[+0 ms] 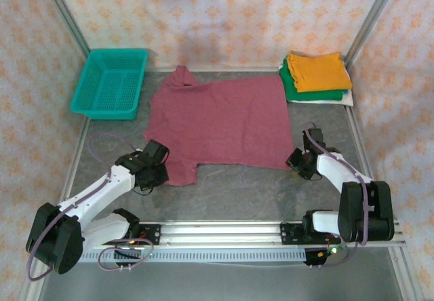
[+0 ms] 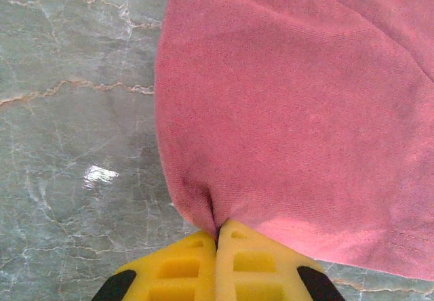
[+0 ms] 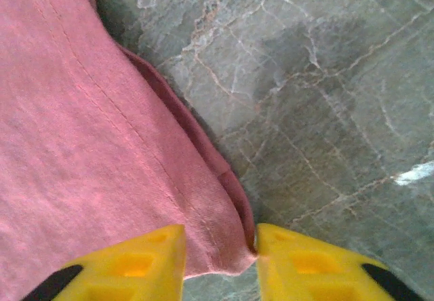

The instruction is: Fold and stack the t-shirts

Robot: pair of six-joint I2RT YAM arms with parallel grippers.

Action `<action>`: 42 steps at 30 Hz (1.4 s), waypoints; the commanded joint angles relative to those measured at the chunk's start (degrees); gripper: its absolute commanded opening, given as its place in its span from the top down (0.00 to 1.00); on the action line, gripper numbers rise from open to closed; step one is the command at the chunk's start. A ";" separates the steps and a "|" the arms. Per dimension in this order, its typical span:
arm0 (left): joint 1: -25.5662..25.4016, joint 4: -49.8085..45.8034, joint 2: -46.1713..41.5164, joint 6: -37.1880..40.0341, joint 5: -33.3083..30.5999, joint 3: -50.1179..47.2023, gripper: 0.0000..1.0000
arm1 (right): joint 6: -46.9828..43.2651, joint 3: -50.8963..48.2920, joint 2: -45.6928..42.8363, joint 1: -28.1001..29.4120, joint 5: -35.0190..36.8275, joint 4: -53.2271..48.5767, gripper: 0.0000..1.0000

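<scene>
The maroon t-shirt [image 1: 217, 121] is spread flat at the centre of the desk [image 1: 237, 192]. Its lower-left edge is pinched in the left gripper [image 2: 217, 230], whose jaws are pressed fully together on the cloth. The lower-right hem corner is straddled by the right gripper [image 3: 220, 236], its jaws partly apart with fabric bunched between them. At upper right, an orange t-shirt [image 1: 315, 70] is stacked on a green t-shirt [image 1: 293, 89] and a white t-shirt [image 1: 347, 99]. A teal basket [image 1: 112, 52] is seen at upper left
</scene>
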 commanded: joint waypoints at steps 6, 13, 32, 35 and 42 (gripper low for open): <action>0.48 -3.18 -4.76 -0.03 -4.16 1.25 1.00 | 0.54 0.78 -3.35 0.54 1.41 -2.92 0.95; -0.54 -9.24 -10.72 -3.07 -4.59 2.59 1.00 | 2.80 -1.34 -11.29 0.45 3.20 -7.27 1.00; -5.56 -17.92 -15.23 -2.09 -10.15 17.30 1.00 | 1.63 3.92 -19.84 0.50 2.68 -14.63 1.00; -2.84 -16.67 -8.40 1.85 -9.61 21.73 1.00 | 0.25 7.83 -14.91 0.45 2.82 -13.90 1.00; 7.17 -12.88 -0.17 10.78 -7.11 26.75 1.00 | -2.32 16.74 -3.47 0.54 3.71 -12.50 1.00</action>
